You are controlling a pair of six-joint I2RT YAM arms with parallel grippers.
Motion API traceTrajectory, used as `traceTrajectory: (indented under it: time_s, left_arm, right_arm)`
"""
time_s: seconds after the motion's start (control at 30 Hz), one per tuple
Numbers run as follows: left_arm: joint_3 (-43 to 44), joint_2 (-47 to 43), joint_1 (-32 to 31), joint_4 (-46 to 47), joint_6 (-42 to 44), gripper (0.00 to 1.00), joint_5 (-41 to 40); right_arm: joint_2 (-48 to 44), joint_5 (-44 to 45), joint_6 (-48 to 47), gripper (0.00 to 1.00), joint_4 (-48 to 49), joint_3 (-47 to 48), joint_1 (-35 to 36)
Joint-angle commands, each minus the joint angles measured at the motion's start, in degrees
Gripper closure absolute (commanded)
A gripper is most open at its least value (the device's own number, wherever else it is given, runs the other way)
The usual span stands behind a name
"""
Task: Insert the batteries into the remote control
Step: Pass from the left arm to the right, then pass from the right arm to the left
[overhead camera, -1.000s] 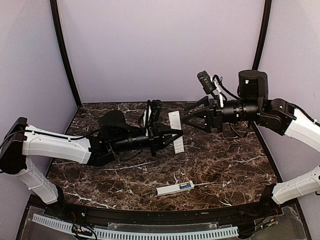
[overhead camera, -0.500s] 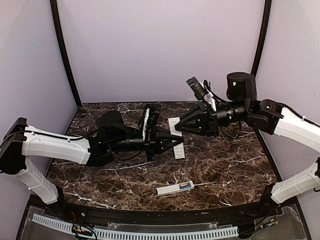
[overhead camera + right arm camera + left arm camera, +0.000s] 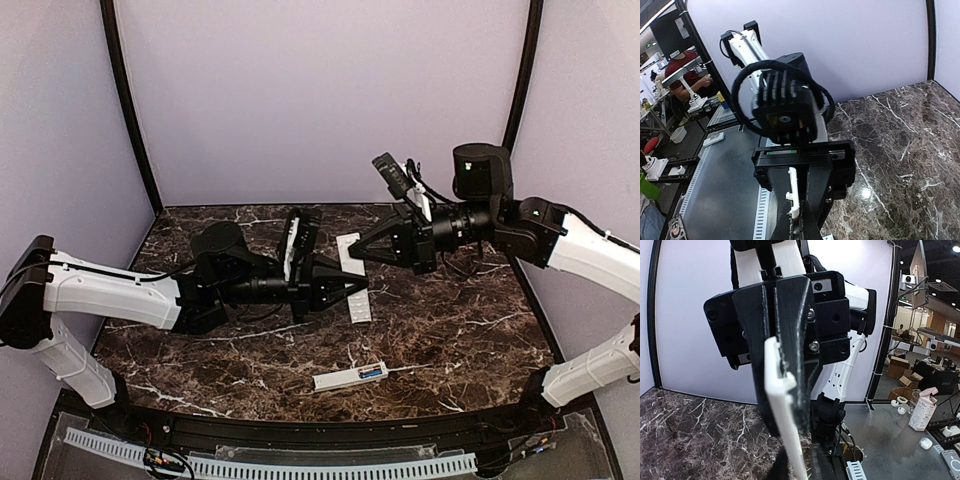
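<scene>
Marble tabletop carries the remote [image 3: 336, 380] near its front edge, batteries [image 3: 372, 372] at its right end; we clench the cover strip [image 3: 359, 306] in right gripper as left gripper [image 3: 360, 287] opens, and should avoid twisting it.

Robotics lab, open shop floor
Left of the right gripper [image 3: 799, 220], a person in red [image 3: 687, 62] sits among metal benches [image 3: 725, 175]; lavender panels [image 3: 865, 40] wall the marble-patterned table [image 3: 900, 150].
</scene>
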Motion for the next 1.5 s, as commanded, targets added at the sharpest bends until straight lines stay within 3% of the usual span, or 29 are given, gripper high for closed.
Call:
traceTrajectory:
  time_s: [0.0, 0.03, 0.1, 0.47, 0.57, 0.77, 1.0, 1.47]
  left_arm:
    - [0.2, -1.8, 0.0, 0.6, 1.0, 0.63, -3.7]
    - [0.0, -1.9, 0.0, 0.6, 1.3, 0.48, -5.7]
    - [-0.4, -2.5, 0.0, -1.0, 2.9, 0.35, -8.7]
    - [3.1, -1.0, -2.9, -11.0, 11.1, 0.09, -30.0]
    - [4.3, -0.2, -3.6, -12.2, 13.2, 0.06, -35.0]
    - [7.4, 2.0, -3.7, -14.4, 12.1, 0.06, -37.4]
    - [13.1, 6.8, -3.7, -20.1, 9.5, 0.09, -37.5]
    - [15.4, 9.5, -3.7, -21.3, 6.8, 0.41, -37.6]
  right_arm:
    - [-0.3, 3.0, 2.5, 1.00, -0.1, 1.1, 0.7]
    - [-0.6, 4.1, 3.1, 1.00, 0.3, 1.0, 0.7]
    - [-1.4, 7.3, 4.2, 1.00, 1.0, 1.0, 0.7]
    - [-3.9, 34.8, 19.0, 1.00, 2.9, 0.7, 1.9]
    - [-4.3, 41.7, 21.9, 1.00, 0.7, 0.8, 3.4]
    - [-3.1, 54.9, 26.8, 1.00, -8.0, 3.6, 5.3]
    - [-2.0, 56.7, 27.7, 1.00, -9.0, 3.8, 5.8]
    - [-1.6, 56.4, 28.4, 1.00, -8.0, 2.2, 6.1]
